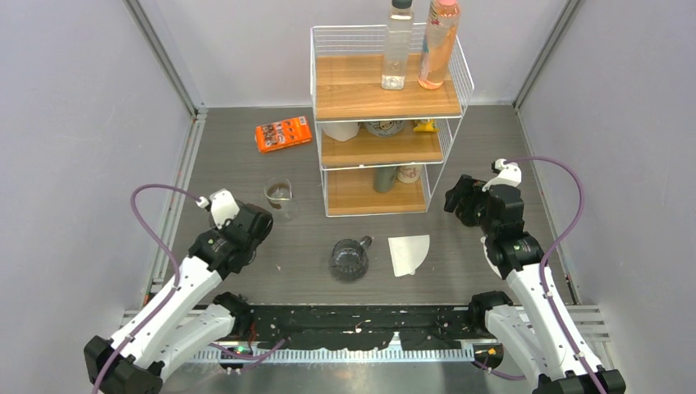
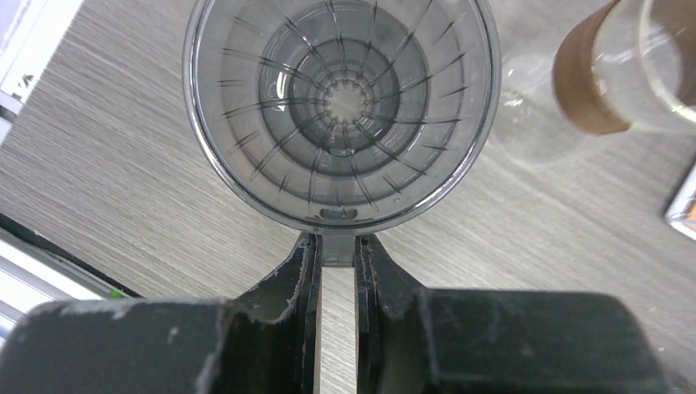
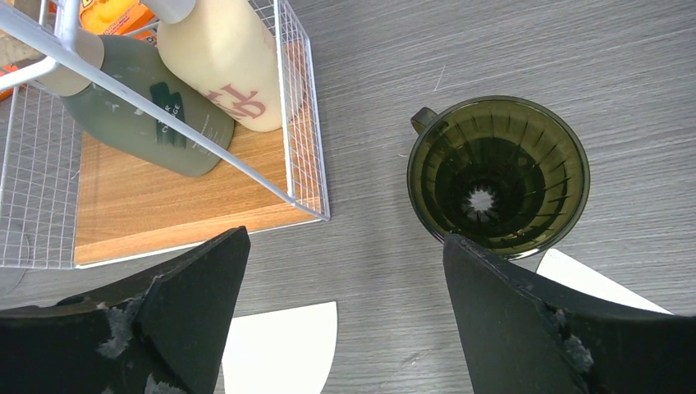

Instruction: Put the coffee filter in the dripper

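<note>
A dark ribbed dripper (image 1: 349, 259) stands mid-table, and another, dark green one shows in the right wrist view (image 3: 498, 174). A white fan-shaped coffee filter (image 1: 408, 253) lies flat just right of the mid-table one and shows below my right gripper (image 3: 283, 345). My right gripper (image 1: 454, 199) (image 3: 345, 238) is wide open and empty, above the table by the shelf. In the left wrist view a ribbed dripper (image 2: 341, 107) sits right ahead, and my left gripper (image 2: 336, 246) is shut on its handle tab. In the top view the left gripper (image 1: 261, 223) hides that spot.
A glass carafe (image 1: 279, 194) with a brown collar (image 2: 591, 78) stands beside the left gripper. A wire-and-wood shelf (image 1: 373, 98) with bottles stands at the back, its lowest board (image 3: 180, 205) near the right gripper. An orange packet (image 1: 283, 133) lies at the back left. Another white sheet edge (image 3: 595, 279) shows by the dark green dripper.
</note>
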